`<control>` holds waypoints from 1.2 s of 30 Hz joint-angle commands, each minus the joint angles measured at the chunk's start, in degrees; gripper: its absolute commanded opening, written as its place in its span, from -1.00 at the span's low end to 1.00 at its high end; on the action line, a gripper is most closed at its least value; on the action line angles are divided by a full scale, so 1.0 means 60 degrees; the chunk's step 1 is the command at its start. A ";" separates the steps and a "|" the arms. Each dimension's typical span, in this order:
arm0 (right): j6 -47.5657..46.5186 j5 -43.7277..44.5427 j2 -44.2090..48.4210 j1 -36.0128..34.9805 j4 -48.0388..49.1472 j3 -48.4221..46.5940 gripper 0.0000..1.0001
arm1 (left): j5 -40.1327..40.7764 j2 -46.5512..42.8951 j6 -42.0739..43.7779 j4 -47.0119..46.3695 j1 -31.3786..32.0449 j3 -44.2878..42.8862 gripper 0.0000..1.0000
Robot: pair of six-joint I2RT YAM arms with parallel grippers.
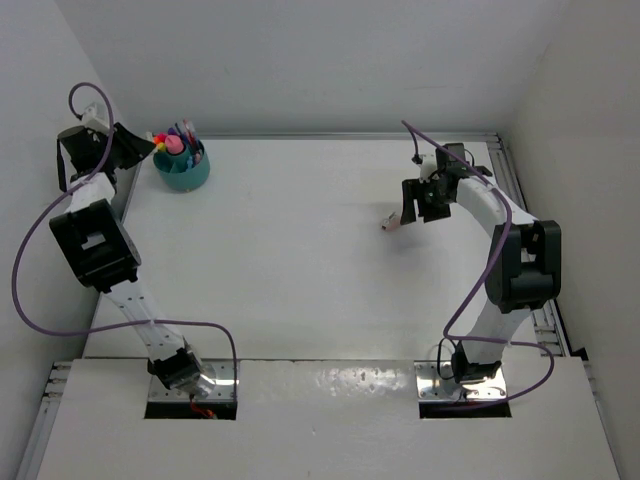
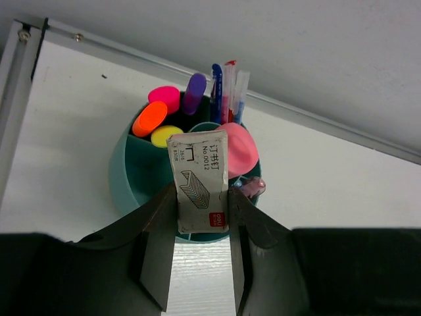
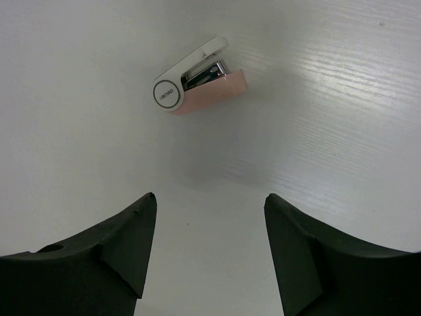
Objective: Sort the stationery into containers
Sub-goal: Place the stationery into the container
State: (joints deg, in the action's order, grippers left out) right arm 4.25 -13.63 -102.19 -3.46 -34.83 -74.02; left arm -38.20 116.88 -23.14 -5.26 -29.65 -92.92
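Observation:
The teal cup [image 1: 186,176] stands at the far left of the table. In the left wrist view the cup [image 2: 125,172] holds highlighters with pink, orange [image 2: 149,118], yellow and purple ends, thin pens [image 2: 227,85] and a pink eraser [image 2: 239,149]. My left gripper [image 2: 202,191] is shut on a small white box of staples [image 2: 200,172], held upright over the cup's near rim; it also shows in the top view [image 1: 148,148]. My right gripper [image 3: 210,197] is open and empty, above the table. A pink and white mini stapler [image 3: 197,85] lies just beyond its fingertips, apart from them.
The back wall and a metal rail [image 2: 316,122] run right behind the cup. The left wall is close beside my left arm. In the top view the stapler [image 1: 393,223] lies at the right middle of the white table [image 1: 300,270], just left of my right gripper [image 1: 413,210].

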 commanded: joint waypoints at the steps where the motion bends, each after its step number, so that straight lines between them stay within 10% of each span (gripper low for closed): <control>1: -0.0166 0.0147 0.0157 -0.0023 0.0063 -0.0393 0.32 | -0.0255 0.0222 -0.0713 -0.0822 0.0064 0.0077 -0.84; 23: -0.0211 0.0352 0.0201 -0.0038 -0.0040 -0.0452 0.35 | 0.0096 0.0852 -0.0964 -0.1116 0.0371 -0.0303 -0.34; 29: -0.0152 0.0338 0.0142 -0.0023 -0.0040 -0.0540 0.35 | 0.0199 0.0940 -0.0919 -0.0926 0.0357 -0.0553 0.25; 36: -0.0108 0.0338 0.0128 -0.0023 0.0018 -0.0525 0.36 | 0.0082 0.0867 -0.0846 -0.0926 0.0356 -0.0713 0.45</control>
State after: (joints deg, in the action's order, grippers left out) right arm 3.46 -11.99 -102.19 -3.51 -35.24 -74.72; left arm -37.08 122.61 -28.73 -9.39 -27.68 -94.15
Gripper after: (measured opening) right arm 0.679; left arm 0.720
